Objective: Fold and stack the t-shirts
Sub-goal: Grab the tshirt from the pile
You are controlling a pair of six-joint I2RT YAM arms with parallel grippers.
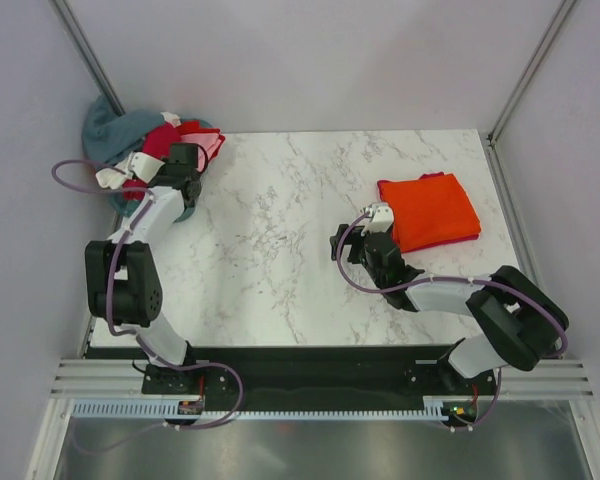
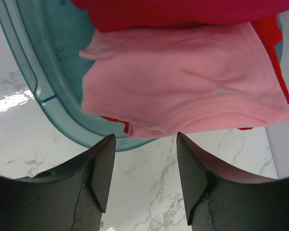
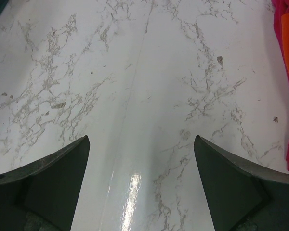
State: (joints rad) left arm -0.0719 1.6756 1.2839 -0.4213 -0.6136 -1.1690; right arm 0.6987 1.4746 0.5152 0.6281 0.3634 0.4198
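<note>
Top external: orange t-shirt (image 1: 430, 210) lies folded, long axis left-right.

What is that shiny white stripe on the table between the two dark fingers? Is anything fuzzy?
Right wrist view: the stripe is glare on the glossy table, between the right gripper's fingers. Left wrist view: a smaller glare patch left of the teal bin; the pink t-shirt looks sharp. Top external view: even light, faint shadows, nothing fuzzy.
</note>
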